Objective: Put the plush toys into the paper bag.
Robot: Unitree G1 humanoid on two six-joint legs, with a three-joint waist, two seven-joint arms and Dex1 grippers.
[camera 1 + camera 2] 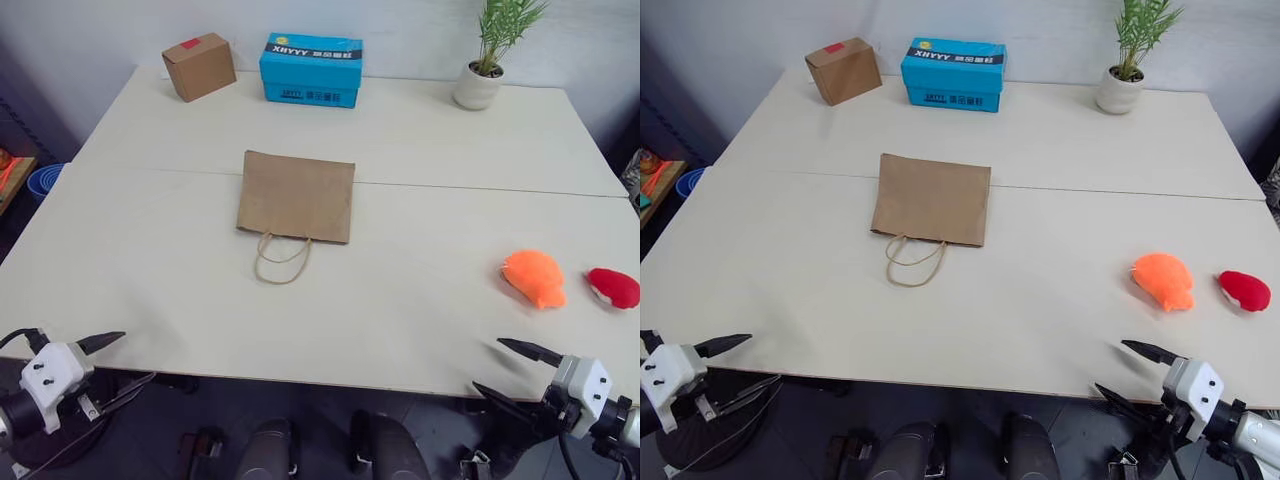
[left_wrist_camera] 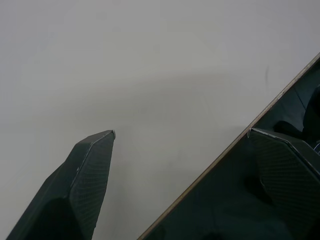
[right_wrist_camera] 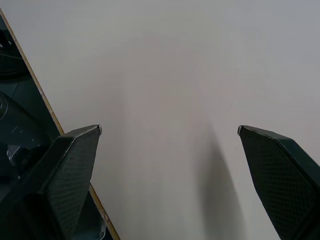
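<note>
I see the paper bag [image 1: 296, 196] lying flat mid-surface, handles toward me; the orange plush toy [image 1: 535, 277] and the red plush toy [image 1: 614, 287] sit well to the bag's right, just beside each other, on the surface [image 1: 420, 150]. Nearer me than the bag, at the surface's near edge, left end effector [image 1: 113, 362] and right end effector [image 1: 512, 369] both stand spread, holding nothing.

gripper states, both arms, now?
Left gripper: open, holding nothing.
Right gripper: open, holding nothing.
</note>
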